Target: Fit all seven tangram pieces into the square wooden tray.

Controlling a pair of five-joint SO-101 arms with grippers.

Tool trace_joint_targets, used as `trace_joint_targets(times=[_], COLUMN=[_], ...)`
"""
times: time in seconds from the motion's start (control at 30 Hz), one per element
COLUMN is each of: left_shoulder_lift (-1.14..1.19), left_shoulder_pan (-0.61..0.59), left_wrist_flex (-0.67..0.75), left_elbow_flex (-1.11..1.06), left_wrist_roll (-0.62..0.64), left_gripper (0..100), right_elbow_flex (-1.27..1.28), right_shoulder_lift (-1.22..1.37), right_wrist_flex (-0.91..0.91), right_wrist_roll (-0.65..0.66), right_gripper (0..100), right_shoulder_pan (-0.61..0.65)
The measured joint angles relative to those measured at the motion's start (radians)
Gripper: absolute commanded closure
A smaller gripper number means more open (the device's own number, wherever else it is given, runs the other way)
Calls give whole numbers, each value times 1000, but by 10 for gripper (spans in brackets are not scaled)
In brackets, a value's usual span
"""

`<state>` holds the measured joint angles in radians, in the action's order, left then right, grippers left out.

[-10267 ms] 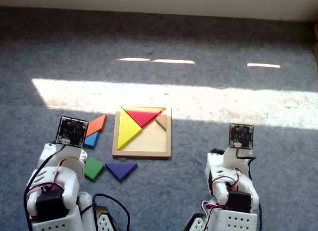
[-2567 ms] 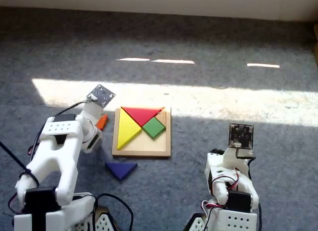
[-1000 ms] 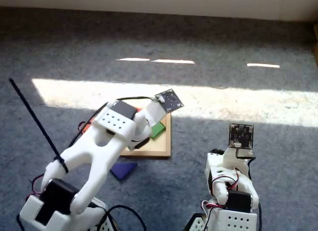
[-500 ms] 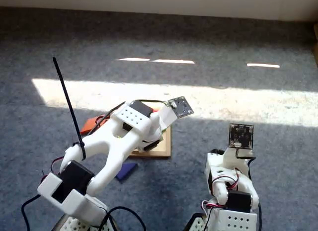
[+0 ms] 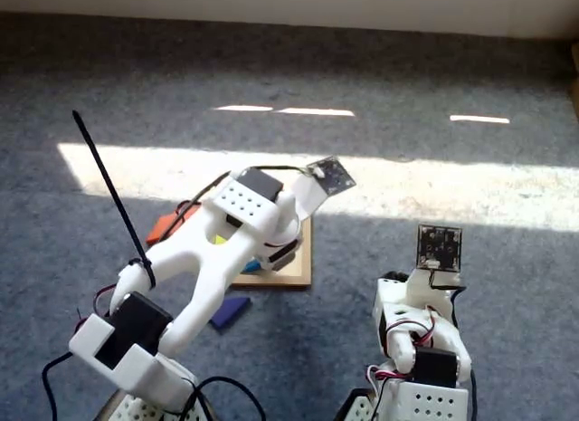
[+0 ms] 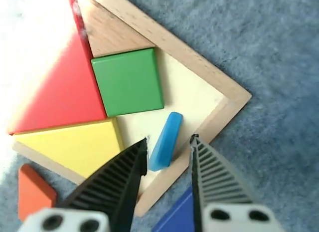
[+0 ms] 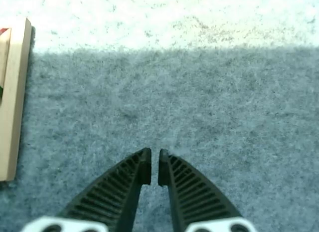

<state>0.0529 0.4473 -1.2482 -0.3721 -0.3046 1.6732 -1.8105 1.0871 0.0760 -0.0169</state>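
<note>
Now we have swung our left gripper [image 6: 168,140] over the tray [image 6: 199,67]; its jaws stand parted around the blue piece [image 6: 165,137], propped on edge at lower centre, not yet flat. Our right gripper [image 7: 154,168] rests pinched narrow.

tray [image 6: 219,82]: bare pale wood, smooth, matt.
blue piece [image 6: 166,140]: painted, smooth, slight sheen.
green square [image 6: 128,81]: painted, smooth.
carpet [image 7: 199,92]: grey cloth pile, rough, matt.
left gripper fingers [image 6: 119,179]: black plastic, ribbed.
left arm shell [image 5: 204,267]: white plastic, smooth.
</note>
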Motion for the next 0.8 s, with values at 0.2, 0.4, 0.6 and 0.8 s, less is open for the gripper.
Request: trace_joint_targets(times=[0.2,0.4,0.6,0.8], left_shoulder_lift=[-3,-74,-80,-80], left_shoulder_pan=[-66,-64,-112,-184], left_wrist_flex=[-72,-83,35,153], left_elbow_flex=[40,-5,-115,-161], left_wrist_roll=[-2,-21,-26,-31], left_gripper=[847,846,845,845], right_elbow_flex=[0,0,0,0], right_shoulder_lift=[0,0,0,0], right_wrist_flex=[0,0,0,0], right_wrist_roll=[0,0,0,0], right_gripper=[957,957,957,957], right_shoulder_pan=[-12,-17,-18,-18])
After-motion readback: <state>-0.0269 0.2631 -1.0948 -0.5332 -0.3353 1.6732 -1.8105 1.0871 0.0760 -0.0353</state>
